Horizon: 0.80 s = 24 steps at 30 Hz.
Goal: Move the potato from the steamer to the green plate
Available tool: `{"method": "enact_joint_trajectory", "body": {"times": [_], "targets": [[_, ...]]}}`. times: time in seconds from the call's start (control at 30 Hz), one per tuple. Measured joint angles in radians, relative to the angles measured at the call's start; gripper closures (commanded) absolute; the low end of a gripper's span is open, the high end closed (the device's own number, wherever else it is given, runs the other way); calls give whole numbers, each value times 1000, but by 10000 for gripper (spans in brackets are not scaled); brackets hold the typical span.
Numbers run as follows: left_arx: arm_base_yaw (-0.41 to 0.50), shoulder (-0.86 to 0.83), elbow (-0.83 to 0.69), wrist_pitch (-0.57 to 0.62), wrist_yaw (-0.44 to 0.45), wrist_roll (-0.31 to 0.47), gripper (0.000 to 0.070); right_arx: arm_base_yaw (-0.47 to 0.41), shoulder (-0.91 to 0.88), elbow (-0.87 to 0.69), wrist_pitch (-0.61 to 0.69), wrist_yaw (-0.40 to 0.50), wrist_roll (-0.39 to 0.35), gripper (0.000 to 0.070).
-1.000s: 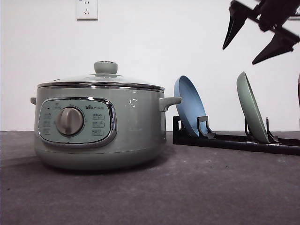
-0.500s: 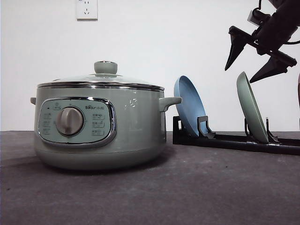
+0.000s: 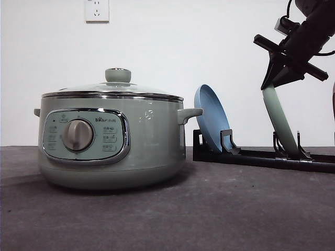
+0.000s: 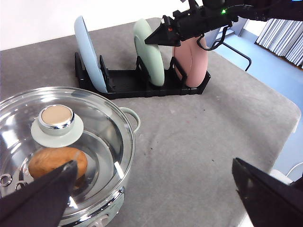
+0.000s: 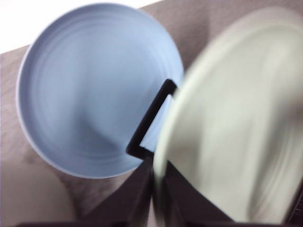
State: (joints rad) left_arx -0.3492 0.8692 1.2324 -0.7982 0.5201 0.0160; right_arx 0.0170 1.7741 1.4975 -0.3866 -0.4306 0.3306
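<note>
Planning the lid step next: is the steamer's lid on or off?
On. The glass lid sits on the steamer, potato visible beneath.

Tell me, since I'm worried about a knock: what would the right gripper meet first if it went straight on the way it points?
The green plate. The right gripper points down at the plate's top rim, fingers already either side of it, so the rim comes first, then the rack.
</note>
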Motion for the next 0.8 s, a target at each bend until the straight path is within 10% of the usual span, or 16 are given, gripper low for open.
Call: {"method": "enact_joint_trajectory", "body": {"times": [0.5,0.8], "targets": [[0,0,0,-26,0,-4,28,-7,-207,47,-15,-158,23,699],[0,0,0,-28,0,-4,28,76,-400,48,-291,-167,-169,699]]}}
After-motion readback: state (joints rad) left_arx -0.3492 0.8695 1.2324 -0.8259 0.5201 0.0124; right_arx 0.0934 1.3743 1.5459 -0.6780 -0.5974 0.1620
